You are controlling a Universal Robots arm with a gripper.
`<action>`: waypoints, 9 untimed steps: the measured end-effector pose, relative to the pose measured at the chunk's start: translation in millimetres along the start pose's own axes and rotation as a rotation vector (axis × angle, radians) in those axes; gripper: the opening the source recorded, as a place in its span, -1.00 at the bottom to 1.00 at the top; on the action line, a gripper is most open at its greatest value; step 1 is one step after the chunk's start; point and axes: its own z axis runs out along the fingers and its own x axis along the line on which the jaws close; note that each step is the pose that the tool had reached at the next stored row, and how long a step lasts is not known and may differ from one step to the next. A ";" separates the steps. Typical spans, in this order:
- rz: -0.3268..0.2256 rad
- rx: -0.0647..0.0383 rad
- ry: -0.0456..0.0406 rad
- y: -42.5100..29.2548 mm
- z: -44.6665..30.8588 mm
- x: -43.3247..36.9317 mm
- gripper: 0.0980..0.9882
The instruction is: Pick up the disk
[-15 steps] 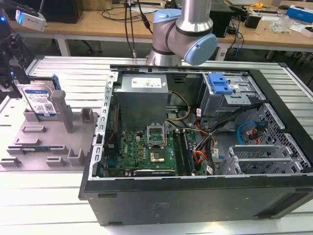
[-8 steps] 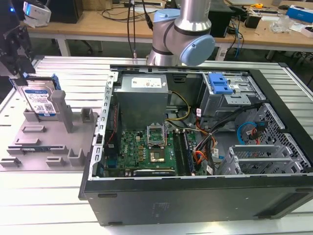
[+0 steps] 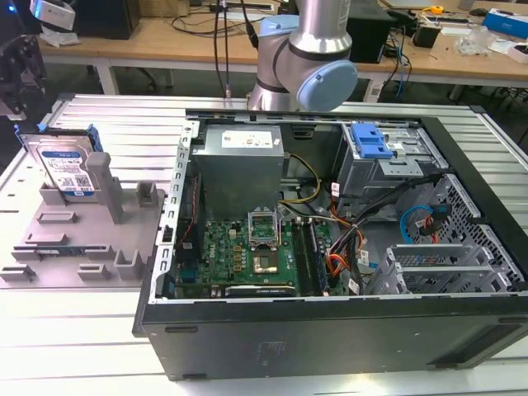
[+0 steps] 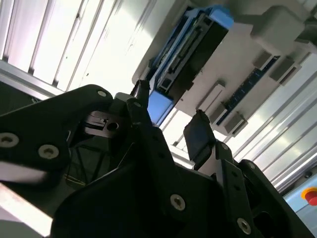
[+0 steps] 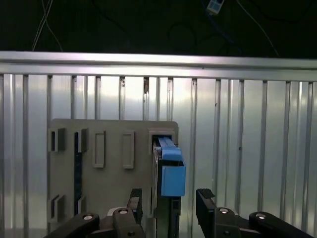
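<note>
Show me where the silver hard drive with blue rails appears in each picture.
Exterior view: the disk stands on edge in the grey fixture, at the exterior view's left.
Second wrist view: the disk is edge-on, beyond the open gripper.
First wrist view: the disk lines up with the gripper's gap.
Shared landmark: the grey fixture.

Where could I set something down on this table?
The ribbed metal table is bare in front of the grey plastic fixture and behind it. Crowded: inside the open black computer case, and around the upright silver disk, where the black gripper hovers open.
</note>
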 end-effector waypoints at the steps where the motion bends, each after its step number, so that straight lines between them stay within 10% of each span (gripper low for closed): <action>1: 0.001 0.000 0.0000 1.4 0.1 -0.1 0.03; 9: 0.042 0.000 0.0006 1.5 1.0 -0.3 0.03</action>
